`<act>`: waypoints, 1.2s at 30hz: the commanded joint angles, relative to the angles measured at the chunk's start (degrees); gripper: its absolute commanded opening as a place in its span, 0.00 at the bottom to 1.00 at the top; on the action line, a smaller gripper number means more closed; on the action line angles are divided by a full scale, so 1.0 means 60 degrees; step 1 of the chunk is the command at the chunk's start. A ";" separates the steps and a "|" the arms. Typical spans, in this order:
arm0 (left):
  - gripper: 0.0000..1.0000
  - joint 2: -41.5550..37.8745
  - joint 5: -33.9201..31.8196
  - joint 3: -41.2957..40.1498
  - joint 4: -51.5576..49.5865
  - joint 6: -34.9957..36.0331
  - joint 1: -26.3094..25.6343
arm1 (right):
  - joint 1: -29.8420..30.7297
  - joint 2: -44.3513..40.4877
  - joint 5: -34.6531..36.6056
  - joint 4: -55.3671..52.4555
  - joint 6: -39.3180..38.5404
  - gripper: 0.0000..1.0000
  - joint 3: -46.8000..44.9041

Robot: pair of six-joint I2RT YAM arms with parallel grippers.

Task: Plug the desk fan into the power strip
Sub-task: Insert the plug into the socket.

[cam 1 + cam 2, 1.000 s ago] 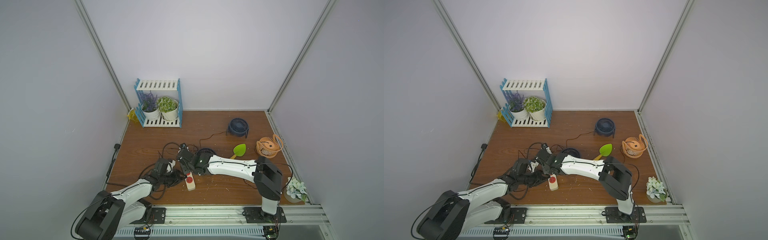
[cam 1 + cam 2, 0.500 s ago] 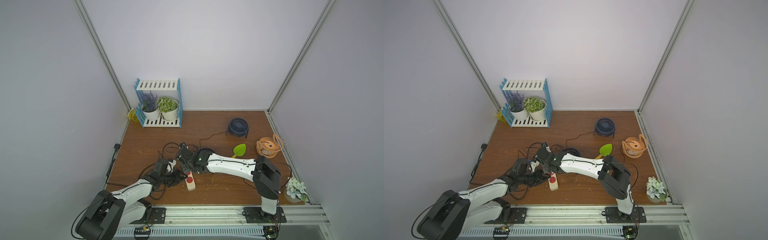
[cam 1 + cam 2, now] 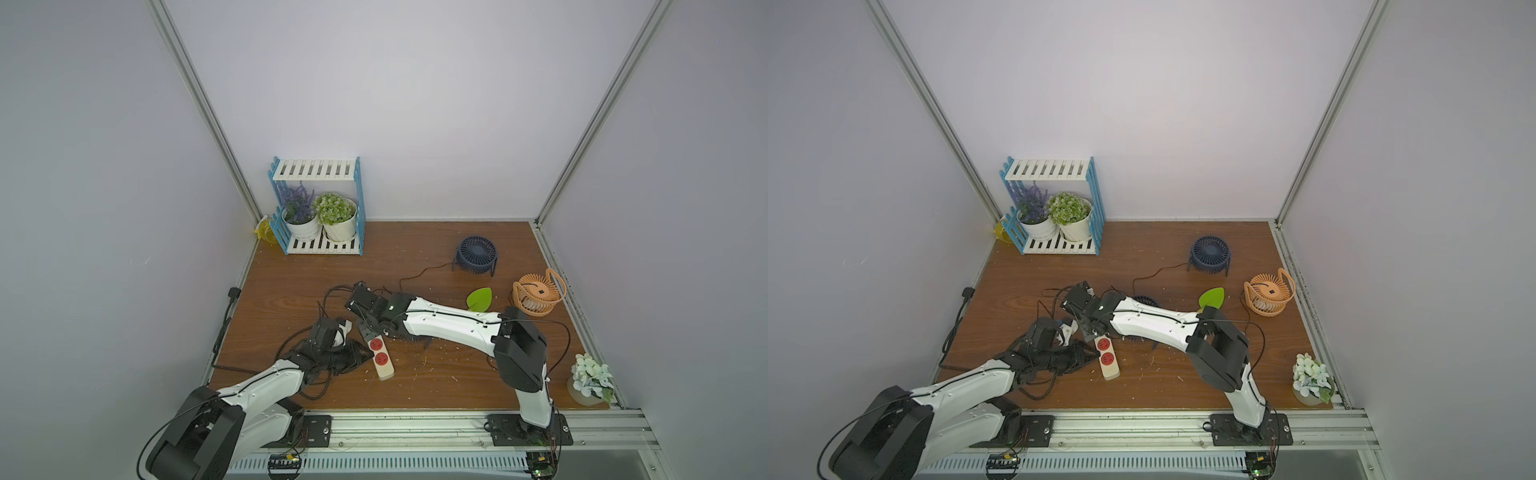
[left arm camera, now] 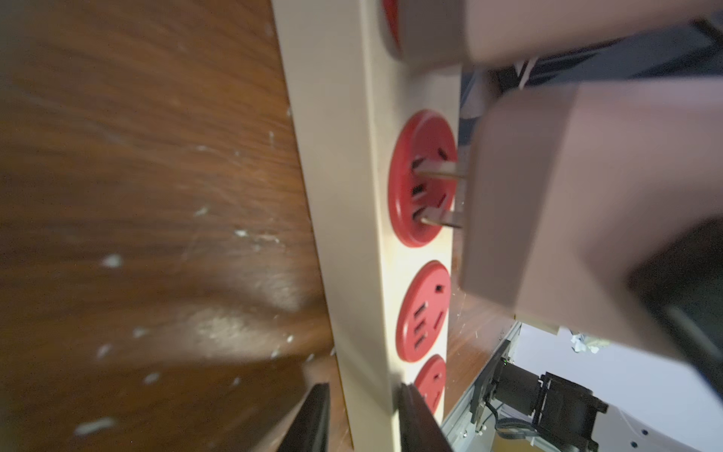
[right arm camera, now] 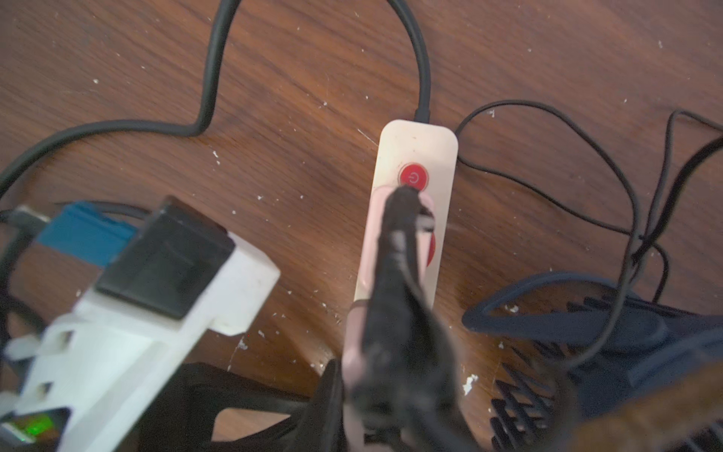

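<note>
The cream-beige power strip (image 3: 383, 360) (image 3: 1108, 360) lies on the wooden floor near the front. My left gripper (image 4: 364, 424) (image 3: 360, 354) has both black fingers at its left edge. My right gripper (image 5: 381, 411) (image 3: 368, 331) is shut on a pinkish plug (image 4: 567, 188) (image 5: 373, 250) with a thin black cord. The plug's two metal prongs (image 4: 438, 172) sit partly inside a red socket (image 4: 407, 211). The strip's red power button (image 5: 413, 178) shows just beyond the plug. A navy desk fan (image 3: 476, 254) (image 3: 1210, 254) stands at the back, its thin cord running toward my right gripper.
A second dark fan (image 3: 415, 334) (image 5: 587, 352) lies under my right forearm. An orange fan (image 3: 539, 293) and a green leaf-shaped piece (image 3: 479, 298) are to the right, a flower pot (image 3: 590, 384) at the front right, and a blue-and-white plant shelf (image 3: 318, 208) at the back left. Black cords (image 5: 211, 78) loop by the strip.
My right gripper has shifted slightly left with the plug over the strip. The left arm has stayed put, but the strip has turned slightly.
</note>
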 commanded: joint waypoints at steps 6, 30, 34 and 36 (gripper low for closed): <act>0.35 -0.0802 -0.1106 0.0743 -0.2678 0.0848 0.0417 | -0.0074 0.0748 0.0150 -0.1197 -0.0026 0.00 -0.0302; 0.35 -0.0755 -0.0559 0.0888 -0.1948 0.0928 0.0657 | 0.0232 0.1523 -0.0154 -0.0919 0.0706 0.00 -0.0436; 0.35 -0.0825 -0.0596 0.0893 -0.1998 0.0909 0.0665 | 0.0458 0.1720 0.0110 -0.1038 0.0894 0.00 -0.0336; 0.35 -0.0814 -0.0604 0.0864 -0.1986 0.0906 0.0665 | 0.0466 0.1760 0.0305 -0.0994 0.0872 0.00 -0.0390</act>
